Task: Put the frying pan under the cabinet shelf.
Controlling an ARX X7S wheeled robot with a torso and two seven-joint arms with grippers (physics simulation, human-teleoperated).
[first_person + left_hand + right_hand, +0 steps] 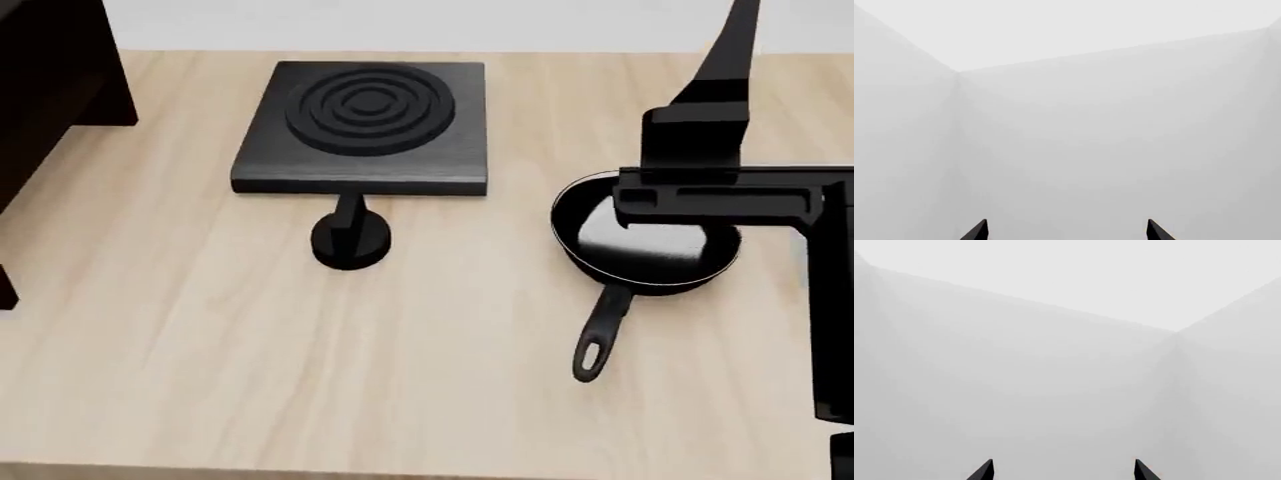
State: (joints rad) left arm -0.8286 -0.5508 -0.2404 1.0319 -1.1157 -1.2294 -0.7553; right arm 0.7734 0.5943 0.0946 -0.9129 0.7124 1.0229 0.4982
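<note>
Head view puts the frying pan (649, 245) on the right side of the table (200, 350), its long handle with the loop end pointing toward you and a little left. Part of the pan's far rim is hidden behind black arm hardware that crosses over it, so you cannot judge from there how close the right arm is to the pan. The cabinet shelf (54, 90) stands at the far left edge, well apart from the pan, with the square stove plate (367, 125) and a small round black piece (350, 238) lying between them.

Both wrist views show only pale walls. The left tool (1066, 231) and right tool (1062, 471) each have their tips spread apart, holding nothing.

Your risks: lowering blind could knock the pan's rim and send it skidding. Grip the handle far from the bowl and the pan will likely droop or twist. Carry it low across the table and you may clip the stove plate.
</note>
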